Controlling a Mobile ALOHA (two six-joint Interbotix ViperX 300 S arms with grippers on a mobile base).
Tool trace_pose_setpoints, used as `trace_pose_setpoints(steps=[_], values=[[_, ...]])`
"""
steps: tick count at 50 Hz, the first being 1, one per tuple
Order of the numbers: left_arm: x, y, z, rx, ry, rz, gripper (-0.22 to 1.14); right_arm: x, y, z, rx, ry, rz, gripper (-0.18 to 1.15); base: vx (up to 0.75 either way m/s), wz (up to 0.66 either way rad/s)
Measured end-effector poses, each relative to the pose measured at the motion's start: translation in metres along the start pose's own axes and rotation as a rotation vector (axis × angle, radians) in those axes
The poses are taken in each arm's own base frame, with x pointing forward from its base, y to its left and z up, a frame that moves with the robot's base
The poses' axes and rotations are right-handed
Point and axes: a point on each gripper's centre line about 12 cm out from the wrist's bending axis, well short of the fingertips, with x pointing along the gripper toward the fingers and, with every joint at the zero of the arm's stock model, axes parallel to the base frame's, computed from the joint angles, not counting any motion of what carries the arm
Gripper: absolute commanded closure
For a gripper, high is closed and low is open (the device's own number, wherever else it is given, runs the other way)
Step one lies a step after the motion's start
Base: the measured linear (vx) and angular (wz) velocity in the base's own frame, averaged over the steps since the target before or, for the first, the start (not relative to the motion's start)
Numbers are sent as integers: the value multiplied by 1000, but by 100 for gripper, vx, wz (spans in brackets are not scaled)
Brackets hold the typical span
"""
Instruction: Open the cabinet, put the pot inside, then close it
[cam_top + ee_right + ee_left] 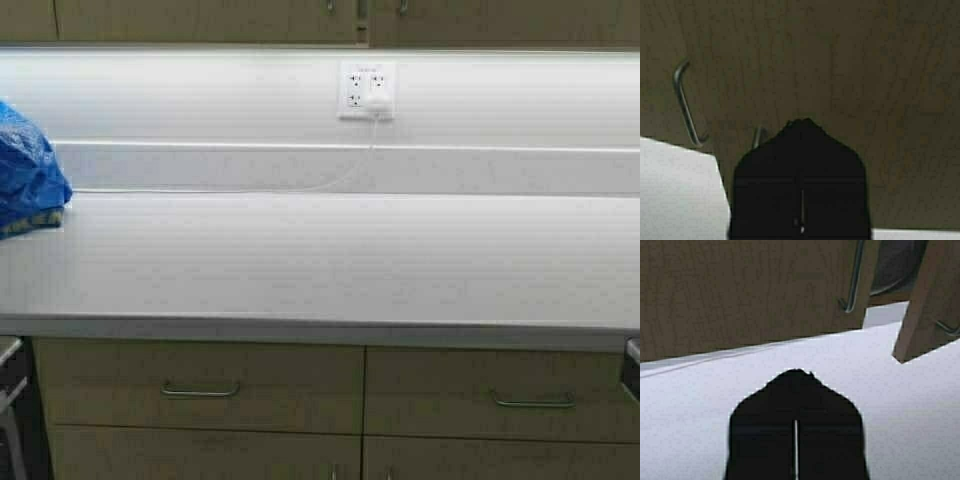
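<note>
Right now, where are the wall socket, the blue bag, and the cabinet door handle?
wall socket [367,90]: high view, on its white faceplate.
blue bag [28,178]: high view, on its crumpled side at the counter's left edge.
cabinet door handle [686,105]: right wrist view, on the silver bar's middle.

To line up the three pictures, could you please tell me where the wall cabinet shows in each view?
High view: the cabinet is a strip along the top edge.
Left wrist view: its doors fill the upper part, one ajar.
Right wrist view: a door fills most of the picture.
Shared landmark: the silver pull handles.
</note>
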Motion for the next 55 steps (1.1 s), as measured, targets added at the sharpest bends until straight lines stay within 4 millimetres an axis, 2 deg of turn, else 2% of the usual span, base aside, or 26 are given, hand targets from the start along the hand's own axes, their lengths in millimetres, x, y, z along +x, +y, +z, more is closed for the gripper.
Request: trace_pose_setpoints(steps=[13, 24, 34, 55], values=[[-11, -4, -5, -1, 0, -10, 88, -82, -8, -21, -2, -4, 14, 90, 10, -1], [-11, -4, -11, -1, -6, -7, 88, -121, -12, -45, 2, 11, 17, 90, 5, -1], [-10, -3, -11, -1, -13, -6, 88, -126, -11, -66, -1, 50, 22, 90, 2, 1], [-5, -3, -18, -1, 3, -5, 88, -126, -10, -70, -2, 47, 33, 90, 0, 0]])
